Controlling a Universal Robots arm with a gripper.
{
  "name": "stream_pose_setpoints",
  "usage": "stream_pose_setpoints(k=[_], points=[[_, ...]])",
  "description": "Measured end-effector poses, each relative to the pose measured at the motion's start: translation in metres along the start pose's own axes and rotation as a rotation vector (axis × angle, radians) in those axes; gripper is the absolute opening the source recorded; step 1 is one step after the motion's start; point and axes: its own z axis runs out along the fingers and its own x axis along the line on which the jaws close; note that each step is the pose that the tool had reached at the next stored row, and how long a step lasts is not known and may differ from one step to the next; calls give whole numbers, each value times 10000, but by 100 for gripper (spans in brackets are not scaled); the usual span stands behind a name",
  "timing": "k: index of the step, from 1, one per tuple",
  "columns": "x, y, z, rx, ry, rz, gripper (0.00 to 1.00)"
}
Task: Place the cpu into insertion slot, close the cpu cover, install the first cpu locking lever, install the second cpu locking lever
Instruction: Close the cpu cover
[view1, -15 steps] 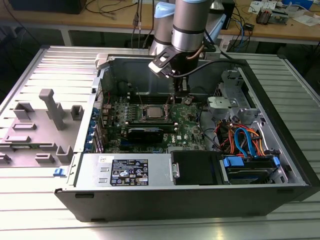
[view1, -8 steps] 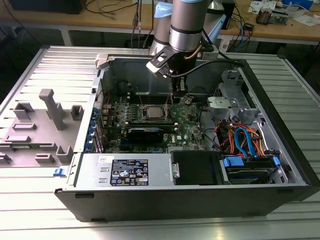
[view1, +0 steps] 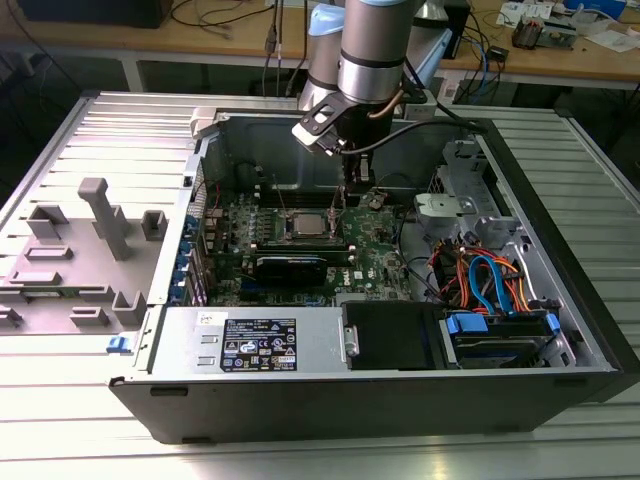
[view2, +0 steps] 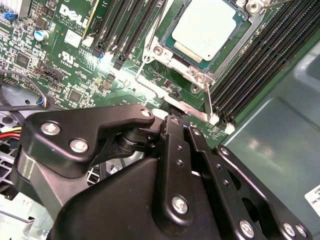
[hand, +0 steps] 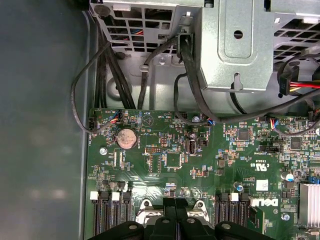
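Note:
The cpu (view2: 207, 25) lies flat in the insertion slot (hand: 144, 209) on the green motherboard, its silver top showing beside the cpu cover (view2: 182, 59), which still stands open. One thin wire locking lever (view2: 208, 100) stands raised at the socket's corner, and a second lever (view2: 150, 47) runs along another side. In the exterior view both levers stick up beside the cpu (view1: 305, 225). My gripper (view2: 179, 122) hangs just off the socket's edge, near the first lever, with its black fingers (hand: 170, 222) together and nothing seen between them.
The board sits inside an open computer case (view1: 560, 330). Black memory slots (view2: 260, 55) flank the socket. A drive cage (hand: 235, 50) and cable bundles (hand: 120, 75) stand close by. A long black card (view1: 290, 265) lies nearer the power supply (view1: 250, 345). Grey fixtures (view1: 100, 215) are at the exterior view's left.

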Motion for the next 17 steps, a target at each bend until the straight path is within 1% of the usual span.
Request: stream_pose_setpoints(k=[5, 17], points=[[1, -12, 0, 0, 1, 1, 11], [5, -113, 0, 0, 0, 1, 11]])
